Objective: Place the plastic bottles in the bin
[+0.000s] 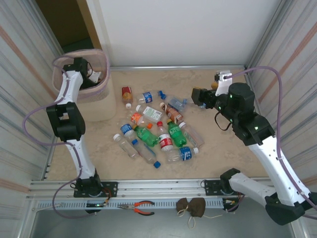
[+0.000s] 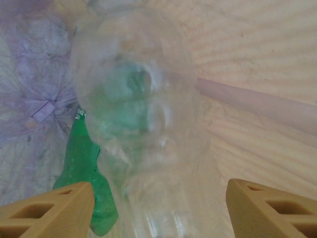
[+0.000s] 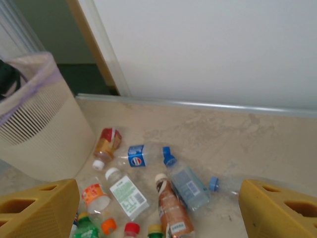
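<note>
Clear bottle (image 2: pixel 148 124) blurred between left gripper's (image 2: pixel 159 206) spread fingers, touching neither, over bin (image 1: pixel 101 104); right gripper (image 3: pixel 158 208) wide open, empty, above bottle pile (image 1: pixel 158 130).

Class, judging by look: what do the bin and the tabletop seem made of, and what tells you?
Bin: probably plastic, pale and slightly translucent, matte; its wall is moulded in fine slots. Tabletop: beige with marbled veining, smooth; stone or printed laminate, cannot tell which.

Roughly fourteen plastic bottles (image 1: pixel 165 141) on the counter (image 1: pixel 223 148), pile's too tangled to be exact. One bin (image 1: pixel 99 101), two more plastic bottles (image 2: pixel 84 168) inside.
</note>
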Tool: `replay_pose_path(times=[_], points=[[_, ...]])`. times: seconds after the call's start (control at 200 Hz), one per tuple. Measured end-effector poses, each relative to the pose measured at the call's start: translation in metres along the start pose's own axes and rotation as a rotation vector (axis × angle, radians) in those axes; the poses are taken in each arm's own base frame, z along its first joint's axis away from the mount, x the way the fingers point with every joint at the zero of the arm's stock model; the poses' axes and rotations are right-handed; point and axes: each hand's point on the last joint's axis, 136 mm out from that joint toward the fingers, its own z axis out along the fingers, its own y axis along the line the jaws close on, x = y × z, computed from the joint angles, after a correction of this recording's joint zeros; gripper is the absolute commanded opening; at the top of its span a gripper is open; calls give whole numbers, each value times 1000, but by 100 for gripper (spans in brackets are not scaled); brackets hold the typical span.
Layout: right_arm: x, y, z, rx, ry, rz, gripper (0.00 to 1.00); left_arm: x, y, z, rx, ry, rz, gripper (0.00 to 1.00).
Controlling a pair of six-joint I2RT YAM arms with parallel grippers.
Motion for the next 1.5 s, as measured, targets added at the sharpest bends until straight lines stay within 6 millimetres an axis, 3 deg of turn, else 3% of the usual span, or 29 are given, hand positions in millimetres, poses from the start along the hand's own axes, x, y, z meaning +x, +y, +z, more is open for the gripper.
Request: replay_pose_path(times=[0.321, 0.501, 0.666, 1.052, 1.278, 1.503], points=[[53, -29, 35, 73, 243, 54, 80, -1, -2, -1, 12, -6, 2, 74], [87, -41, 50, 98, 386, 72, 76, -4, -9, -12, 27, -35, 10, 75], [115, -46, 61, 101, 505, 51, 75, -10, -20, -36, 36, -97, 29, 75], [192, -52, 87, 85, 787, -30, 70, -19, -56, -116, 93, -320, 66, 75], [246, -51, 100, 87, 951, -80, 67, -13, -73, -140, 137, -398, 70, 76], [277, -50, 109, 82, 1045, -100, 65, -11, -83, -168, 153, -476, 77, 77]])
